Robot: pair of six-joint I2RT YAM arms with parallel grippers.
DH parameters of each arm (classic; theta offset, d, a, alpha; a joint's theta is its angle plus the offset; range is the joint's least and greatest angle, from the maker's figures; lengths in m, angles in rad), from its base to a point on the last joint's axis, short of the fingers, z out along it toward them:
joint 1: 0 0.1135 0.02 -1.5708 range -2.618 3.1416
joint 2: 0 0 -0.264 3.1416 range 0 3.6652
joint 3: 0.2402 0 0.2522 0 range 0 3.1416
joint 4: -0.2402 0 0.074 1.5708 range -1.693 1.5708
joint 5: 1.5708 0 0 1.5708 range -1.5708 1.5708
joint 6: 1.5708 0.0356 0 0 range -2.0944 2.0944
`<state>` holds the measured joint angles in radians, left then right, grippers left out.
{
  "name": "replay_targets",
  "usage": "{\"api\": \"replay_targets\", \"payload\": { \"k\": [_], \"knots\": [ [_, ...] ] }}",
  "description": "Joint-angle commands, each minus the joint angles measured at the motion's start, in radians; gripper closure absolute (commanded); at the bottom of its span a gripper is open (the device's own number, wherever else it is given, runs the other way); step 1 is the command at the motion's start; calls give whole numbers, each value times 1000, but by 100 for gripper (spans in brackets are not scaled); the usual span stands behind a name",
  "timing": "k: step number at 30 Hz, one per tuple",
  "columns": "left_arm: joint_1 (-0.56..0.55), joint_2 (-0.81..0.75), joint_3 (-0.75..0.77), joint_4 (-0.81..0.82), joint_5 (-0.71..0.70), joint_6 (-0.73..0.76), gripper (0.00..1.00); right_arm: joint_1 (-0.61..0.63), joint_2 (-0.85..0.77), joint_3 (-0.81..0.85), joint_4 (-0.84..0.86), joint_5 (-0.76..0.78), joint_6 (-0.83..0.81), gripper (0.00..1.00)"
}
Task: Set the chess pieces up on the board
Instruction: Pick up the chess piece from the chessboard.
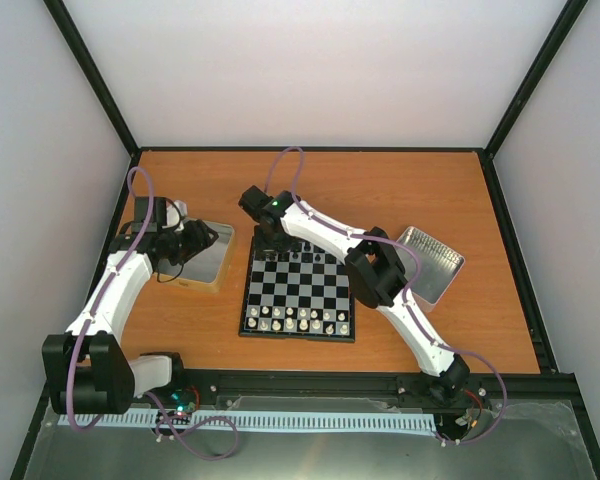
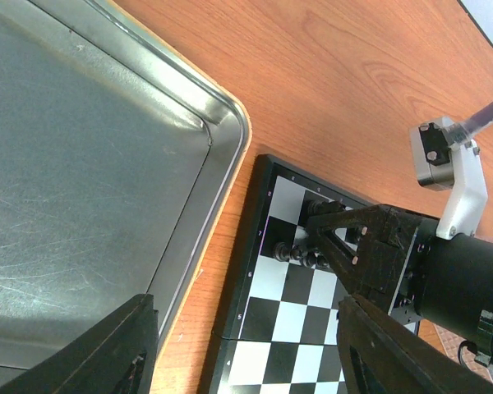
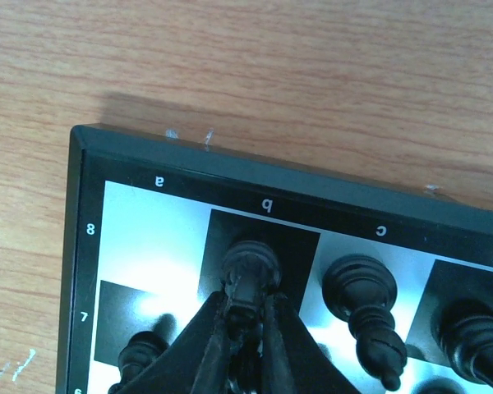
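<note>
The board [image 1: 298, 290] lies mid-table. Whitish pieces [image 1: 295, 322] fill its near rows and black pieces [image 1: 302, 258] its far rows. My right gripper [image 1: 263, 240] is over the board's far left corner. In the right wrist view the right gripper [image 3: 245, 316] is shut on a black piece [image 3: 248, 271] whose base is at the dark b8 square. A black bishop [image 3: 363, 300] stands on c8 and a black pawn [image 3: 140, 357] on a7. The a8 square is bare. My left gripper [image 2: 246, 353] is open and empty, between the left tray [image 2: 82, 164] and the board's edge [image 2: 255, 246].
A shallow metal tray [image 1: 205, 262] lies left of the board, another [image 1: 430, 262] right of it. The right arm's links cross above the board's right half. Bare wooden tabletop [image 1: 380, 190] lies behind the board.
</note>
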<state>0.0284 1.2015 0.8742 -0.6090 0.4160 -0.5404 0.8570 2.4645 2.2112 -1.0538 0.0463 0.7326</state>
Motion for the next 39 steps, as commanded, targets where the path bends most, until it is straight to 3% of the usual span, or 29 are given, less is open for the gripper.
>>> {"api": "replay_targets", "payload": {
  "k": [1,10,23,32,39],
  "knots": [
    [8,-2,11,-3,7,0,39,-6,-2,13,9,7,2,89],
    [10,-7,10,-2,9,0,39,-8,-13,17,32,24,1,97],
    [9,-12,1,15,54,9,39,-16,-44,14,67,17,-14,97],
    [10,-22,-36,90,191,22,39,-23,-119,-20,87,2,-7,97],
    [4,-11,-95,241,372,6,39,-64,-201,-99,177,-174,51,97]
  ]
}}
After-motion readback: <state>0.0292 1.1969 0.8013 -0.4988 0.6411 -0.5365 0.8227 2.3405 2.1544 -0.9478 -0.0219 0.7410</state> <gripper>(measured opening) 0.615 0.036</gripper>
